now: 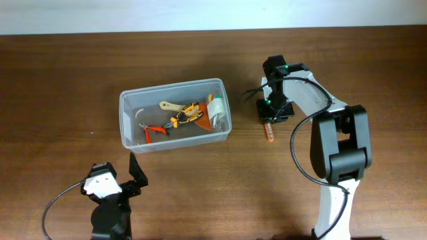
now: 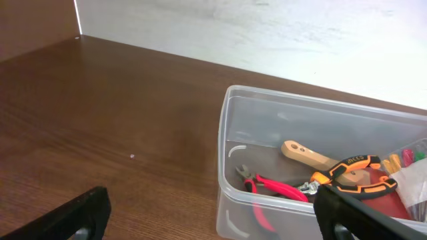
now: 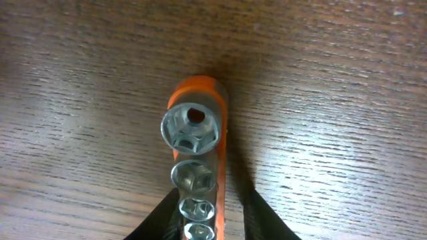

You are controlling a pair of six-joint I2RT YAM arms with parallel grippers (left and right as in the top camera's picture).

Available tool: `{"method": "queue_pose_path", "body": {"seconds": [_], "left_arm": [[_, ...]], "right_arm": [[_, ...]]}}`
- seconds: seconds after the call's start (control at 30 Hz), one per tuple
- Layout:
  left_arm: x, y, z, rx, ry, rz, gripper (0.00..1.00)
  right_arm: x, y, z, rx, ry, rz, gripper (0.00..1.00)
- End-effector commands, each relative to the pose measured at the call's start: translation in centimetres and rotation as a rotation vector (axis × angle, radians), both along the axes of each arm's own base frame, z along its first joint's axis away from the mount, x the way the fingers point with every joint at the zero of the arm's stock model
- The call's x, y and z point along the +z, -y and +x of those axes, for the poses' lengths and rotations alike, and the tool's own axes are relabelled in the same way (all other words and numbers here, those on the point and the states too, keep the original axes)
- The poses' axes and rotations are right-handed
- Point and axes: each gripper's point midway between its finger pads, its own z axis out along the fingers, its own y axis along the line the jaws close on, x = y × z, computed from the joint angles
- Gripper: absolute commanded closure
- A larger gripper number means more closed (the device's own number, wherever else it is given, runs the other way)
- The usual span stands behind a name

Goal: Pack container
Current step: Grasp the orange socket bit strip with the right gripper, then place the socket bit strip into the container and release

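The clear plastic container point(image 1: 175, 115) stands left of centre and shows in the left wrist view point(image 2: 320, 113). It holds red-handled pliers point(image 1: 152, 131), orange-and-black pliers point(image 1: 187, 115), a wooden-handled tool point(image 1: 169, 105) and a pale packet point(image 1: 215, 110). My right gripper point(image 1: 273, 113) is to the right of the container, closing on an orange socket rail point(image 3: 197, 153) with its fingers point(image 3: 208, 220) on both sides. The rail's end point(image 1: 269, 135) sticks out below the gripper, at the table surface. My left gripper point(image 2: 220, 223) is open and empty near the front edge, just before the container's near-left corner.
Brown wooden table point(image 1: 67, 80). A pale wall strip point(image 1: 200, 13) runs along the far edge. The right arm's black cable point(image 1: 297, 153) loops beside the arm's base at the front right.
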Motion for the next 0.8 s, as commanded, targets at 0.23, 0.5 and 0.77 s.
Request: {"method": "queue_pose_path", "body": {"seconds": [0.23,0.5,0.77], "left_arm": [[-0.1,0.0,0.0,-0.002,-0.002,0.009,0.01],[-0.1,0.0,0.0,-0.003,-0.002,0.009,0.01],[-0.1,0.0,0.0,-0.003,-0.002,0.009,0.01]], "right_arm": [[6.4,-0.7,2.7,-0.002,0.110,0.020,0.87],[20.4,-10.0,5.3,0.291,0.442,0.185,0.96],[20.7,-23.9,0.7,1.169,0.657,0.217,0.96]]}}
